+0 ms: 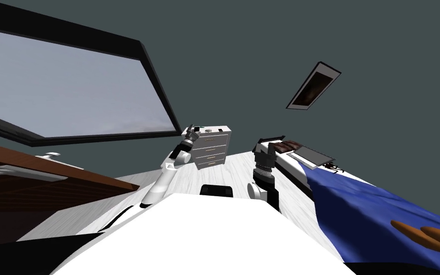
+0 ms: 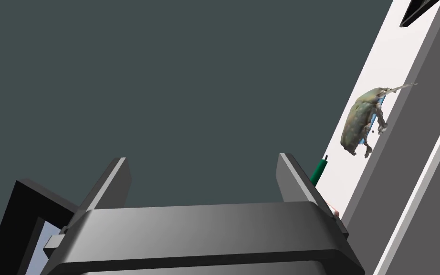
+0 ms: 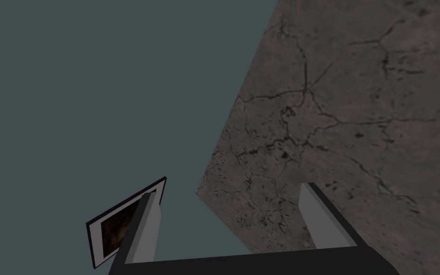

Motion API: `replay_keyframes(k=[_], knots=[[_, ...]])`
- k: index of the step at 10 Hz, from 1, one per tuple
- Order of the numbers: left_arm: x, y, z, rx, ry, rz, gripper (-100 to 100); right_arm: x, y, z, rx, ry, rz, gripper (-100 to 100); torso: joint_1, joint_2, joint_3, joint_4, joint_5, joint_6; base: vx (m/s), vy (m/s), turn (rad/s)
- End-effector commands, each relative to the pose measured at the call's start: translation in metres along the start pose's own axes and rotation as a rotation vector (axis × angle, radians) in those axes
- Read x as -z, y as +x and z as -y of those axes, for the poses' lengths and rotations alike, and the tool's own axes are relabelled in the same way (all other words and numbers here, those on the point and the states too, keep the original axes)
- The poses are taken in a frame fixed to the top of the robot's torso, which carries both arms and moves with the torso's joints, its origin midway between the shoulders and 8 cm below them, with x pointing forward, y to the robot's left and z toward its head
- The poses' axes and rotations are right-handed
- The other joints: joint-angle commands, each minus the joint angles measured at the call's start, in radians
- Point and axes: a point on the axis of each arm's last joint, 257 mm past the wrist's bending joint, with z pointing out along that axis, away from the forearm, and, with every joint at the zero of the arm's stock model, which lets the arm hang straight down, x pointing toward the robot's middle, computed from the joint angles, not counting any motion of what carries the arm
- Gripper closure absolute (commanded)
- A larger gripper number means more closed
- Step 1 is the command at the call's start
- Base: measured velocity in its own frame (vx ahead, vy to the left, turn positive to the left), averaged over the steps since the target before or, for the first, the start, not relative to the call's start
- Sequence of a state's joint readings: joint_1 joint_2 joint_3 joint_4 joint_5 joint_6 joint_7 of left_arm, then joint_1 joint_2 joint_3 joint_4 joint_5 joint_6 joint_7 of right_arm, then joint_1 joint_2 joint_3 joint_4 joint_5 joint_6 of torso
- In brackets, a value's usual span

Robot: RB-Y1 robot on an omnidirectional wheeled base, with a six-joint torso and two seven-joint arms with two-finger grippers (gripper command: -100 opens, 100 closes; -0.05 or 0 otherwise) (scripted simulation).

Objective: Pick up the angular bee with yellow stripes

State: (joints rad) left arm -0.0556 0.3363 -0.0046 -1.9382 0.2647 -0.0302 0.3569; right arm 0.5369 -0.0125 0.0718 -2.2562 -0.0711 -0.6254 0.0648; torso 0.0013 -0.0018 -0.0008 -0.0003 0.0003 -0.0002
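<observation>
A small chest of drawers point(image 1: 212, 148) stands against the dark wall, with a few tiny things on its top, too small to tell apart in the head view. My left gripper point(image 1: 191, 129) is raised at the chest's top left corner. In the left wrist view this gripper point(image 2: 204, 184) is open with nothing between its fingers, facing the wall. Beside it, on the white chest top point(image 2: 381, 62), lie a grey-green beetle figure point(image 2: 360, 124) and a green pen-like stick point(image 2: 318, 172). My right gripper point(image 1: 267, 144) is held up near the bed's head, and its wrist view shows it point(image 3: 231, 219) open and empty.
A bed with a blue blanket point(image 1: 381, 205) runs along the right, with brown pillows point(image 1: 286, 145) and a flat grey slab point(image 1: 312, 156) on it. A brown wooden counter point(image 1: 47, 186) stands at the left under a big window. Pale floor lies between me and the chest.
</observation>
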Motion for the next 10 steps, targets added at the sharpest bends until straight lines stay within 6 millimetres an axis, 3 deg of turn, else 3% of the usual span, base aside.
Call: replay_keyframes(k=[1,10], knots=[[-0.006,0.003,0.001,0.036,-0.021,-0.001,-100,0.000,0.000,0.000,0.000,0.000,0.000,0,0.000,0.000,0.000,0.000,0.000,0.000,0.024,0.026,0.077],[-0.025,0.004,-0.010,0.145,-0.151,0.026,-100,0.000,0.000,0.000,0.000,0.000,0.000,0,0.000,0.000,0.000,0.000,0.000,0.000,0.017,0.027,0.032]])
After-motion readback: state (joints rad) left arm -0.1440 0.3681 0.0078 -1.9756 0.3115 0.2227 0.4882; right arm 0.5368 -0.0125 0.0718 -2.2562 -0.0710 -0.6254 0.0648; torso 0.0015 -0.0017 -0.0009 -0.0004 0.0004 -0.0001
